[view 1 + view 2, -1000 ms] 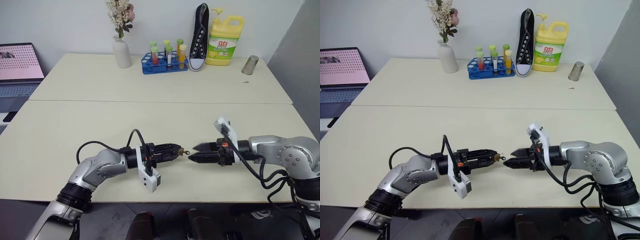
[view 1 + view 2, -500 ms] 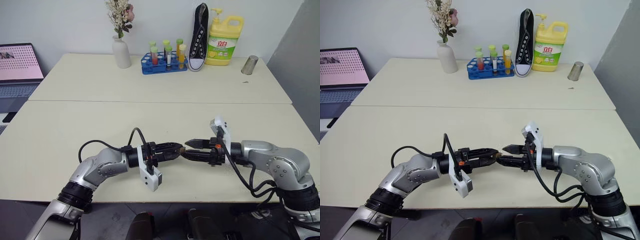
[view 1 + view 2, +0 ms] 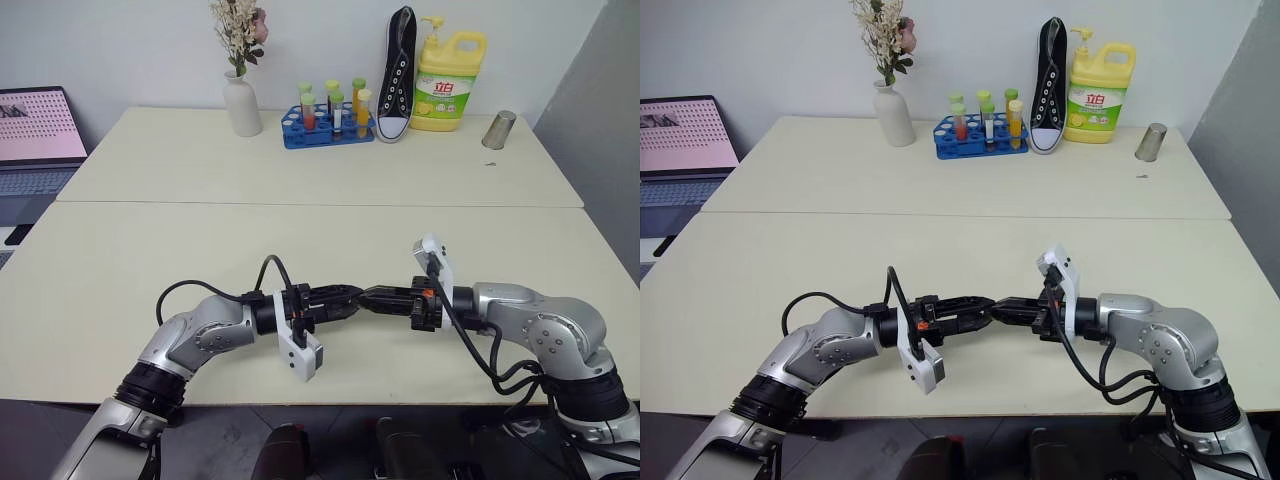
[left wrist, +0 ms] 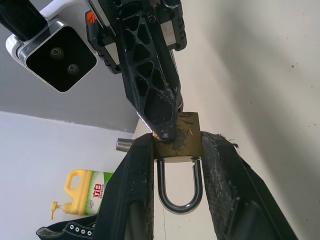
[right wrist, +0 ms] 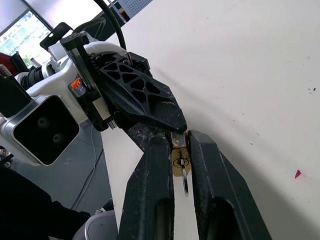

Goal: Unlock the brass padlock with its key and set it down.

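The brass padlock (image 4: 184, 142) is pinched between the two fingers of my left gripper (image 3: 352, 296), which is shut on it. Its silver shackle (image 4: 179, 192) points back toward the left wrist. My right gripper (image 3: 368, 297) meets the left one tip to tip just above the near table. Its fingers (image 5: 155, 165) are shut around the padlock's keyhole end (image 5: 179, 159). The key (image 5: 184, 183) shows there as a thin silvery sliver between them. Both grippers lie roughly level, pointing at each other.
Along the far table's back edge stand a white vase of flowers (image 3: 241, 100), a blue test-tube rack (image 3: 328, 125), an upright black shoe (image 3: 397, 75), a yellow detergent bottle (image 3: 450, 80) and a metal cup (image 3: 500, 130). A laptop (image 3: 35, 125) sits at the far left.
My right gripper has moved left from a small gap away until its tips meet the left gripper, and its open fingers have closed. The left gripper has stayed still with the padlock.
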Motion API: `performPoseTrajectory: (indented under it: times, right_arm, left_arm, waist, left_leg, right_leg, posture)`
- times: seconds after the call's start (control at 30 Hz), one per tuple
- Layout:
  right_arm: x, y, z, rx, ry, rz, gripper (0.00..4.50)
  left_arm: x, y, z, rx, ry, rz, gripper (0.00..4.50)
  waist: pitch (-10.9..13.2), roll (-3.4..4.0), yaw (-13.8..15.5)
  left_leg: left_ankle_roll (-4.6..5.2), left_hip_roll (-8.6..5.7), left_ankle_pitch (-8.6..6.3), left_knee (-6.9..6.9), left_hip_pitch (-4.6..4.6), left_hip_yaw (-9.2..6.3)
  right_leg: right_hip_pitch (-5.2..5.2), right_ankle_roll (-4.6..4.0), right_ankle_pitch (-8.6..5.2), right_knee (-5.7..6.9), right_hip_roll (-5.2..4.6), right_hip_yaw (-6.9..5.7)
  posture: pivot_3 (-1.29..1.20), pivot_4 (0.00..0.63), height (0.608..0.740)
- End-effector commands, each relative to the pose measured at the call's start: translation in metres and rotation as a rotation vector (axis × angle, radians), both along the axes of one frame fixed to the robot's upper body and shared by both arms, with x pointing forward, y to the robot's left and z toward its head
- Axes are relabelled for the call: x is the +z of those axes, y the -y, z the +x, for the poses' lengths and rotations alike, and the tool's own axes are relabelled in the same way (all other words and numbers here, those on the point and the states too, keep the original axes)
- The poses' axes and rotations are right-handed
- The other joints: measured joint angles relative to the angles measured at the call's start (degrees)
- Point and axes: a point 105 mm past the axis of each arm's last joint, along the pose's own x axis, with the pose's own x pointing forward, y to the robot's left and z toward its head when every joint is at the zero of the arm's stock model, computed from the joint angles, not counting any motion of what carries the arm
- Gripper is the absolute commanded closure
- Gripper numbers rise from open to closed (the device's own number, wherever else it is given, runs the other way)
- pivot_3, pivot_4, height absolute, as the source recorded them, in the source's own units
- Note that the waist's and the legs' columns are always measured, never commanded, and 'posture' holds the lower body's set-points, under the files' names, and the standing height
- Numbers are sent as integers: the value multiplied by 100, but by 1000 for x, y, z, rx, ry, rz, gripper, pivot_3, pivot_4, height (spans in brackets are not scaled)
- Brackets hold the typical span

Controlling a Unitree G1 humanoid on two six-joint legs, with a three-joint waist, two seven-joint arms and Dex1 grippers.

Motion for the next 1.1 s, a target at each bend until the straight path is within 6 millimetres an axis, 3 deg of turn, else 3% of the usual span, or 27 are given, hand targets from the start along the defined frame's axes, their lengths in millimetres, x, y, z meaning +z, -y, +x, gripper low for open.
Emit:
performPoseTrajectory:
  times: [0.03, 0.47, 0.73, 0.87, 0.97, 1.1]
  right_arm:
    - [6, 0, -2, 25, 8, 5, 4388]
    - [10, -1, 1, 23, 31, 15, 4388]
    - [11, 6, 9, -16, 57, 1, 4388]
    - [12, 15, 17, -53, 82, -14, 4388]
    - [12, 20, 20, -62, 121, -41, 4388]
    - [20, 25, 20, -48, 185, -53, 4388]
  left_arm:
    - [12, 1, -1, -15, 33, -43, 3529]
    - [15, 4, -7, -31, -26, -96, 3529]
    - [22, 1, -23, -61, -139, -171, 830]
    - [33, -6, -26, -11, -225, -287, 818]
    - [41, -11, -15, 66, -309, -380, 818]
    - [50, -15, 10, 161, -464, -510, 2026]
  waist:
    - [0, 0, 0]
    - [0, 0, -1]
    - [0, 0, -2]
    - [0, 0, -9]
    - [0, 1, -6]
    - [0, 1, 4]
  left_leg:
    - [0, 0, 0, 0, 0, 0]
    - [0, 0, 0, 0, 0, 0]
    - [0, 1, 0, 0, 0, 0]
    - [0, 2, 0, 0, 2, 1]
    - [0, 1, 0, 1, 2, -1]
    - [0, -1, 0, 4, 2, -2]
  right_leg:
    - [0, 0, 0, 0, 0, 0]
    - [0, -1, 0, 0, 0, 0]
    - [0, -12, 7, 0, 0, 0]
    - [0, -12, 7, 1, -1, 2]
    - [0, 6, -4, 1, 1, 0]
    - [1, 11, -6, 1, 4, -1]
  posture:
    - [0, 150, 740]
    - [0, 150, 740]
    - [0, 150, 740]
    - [0, 150, 740]
    - [0, 150, 740]
    - [0, 150, 740]
